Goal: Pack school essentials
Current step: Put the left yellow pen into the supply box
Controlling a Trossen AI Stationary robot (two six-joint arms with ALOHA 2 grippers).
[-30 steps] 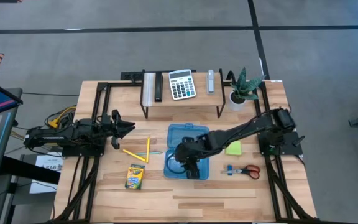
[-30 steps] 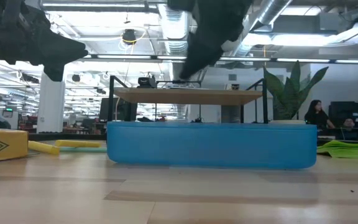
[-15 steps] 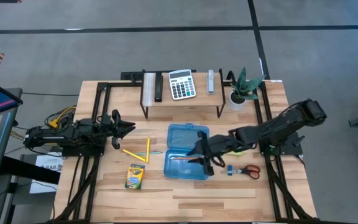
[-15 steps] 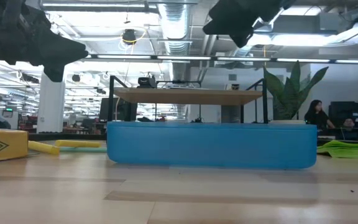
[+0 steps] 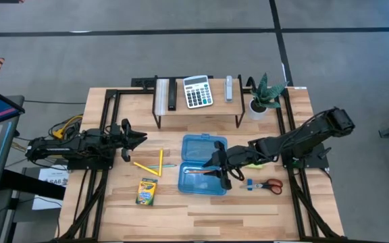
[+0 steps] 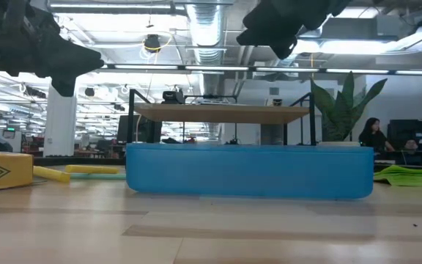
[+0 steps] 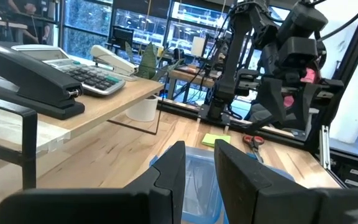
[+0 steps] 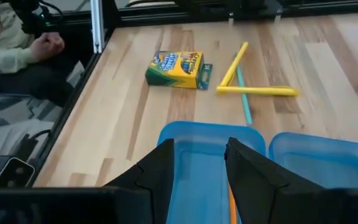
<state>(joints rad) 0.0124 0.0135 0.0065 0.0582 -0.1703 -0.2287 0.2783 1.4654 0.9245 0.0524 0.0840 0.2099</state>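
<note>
Starting at the table's left edge, the left gripper (image 5: 140, 140) hovers above bare wood, its fingers (image 7: 169, 171) drawn near together with a narrow gap and nothing between them; the arm lies level, reaching in from the table's side. Just in front of it lie two yellow pencils (image 5: 152, 164) crossed over a thin teal stick (image 8: 243, 104), with open wood all around them. Nearer the front edge sits the crayon box (image 5: 146, 192), flat and apart from the pencils, with clear wood to its left and front.

In the middle stands the open blue case (image 5: 203, 165), its lid laid back toward the shelf (image 5: 198, 110); an orange pencil (image 5: 196, 171) rests inside the tray. The right gripper (image 5: 222, 171) hangs above the case's right rim, fingers (image 8: 161, 168) parted and holding nothing.

Right of the case, the lime-green sticky-note pad (image 5: 254, 161) lies partly beneath the right arm. Closer to the front edge are a tiny blue piece (image 5: 248, 183) and, just beside it, the red-handled scissors (image 5: 271, 184), both short of the table's right frame. The front strip of table is bare across its width.
</note>
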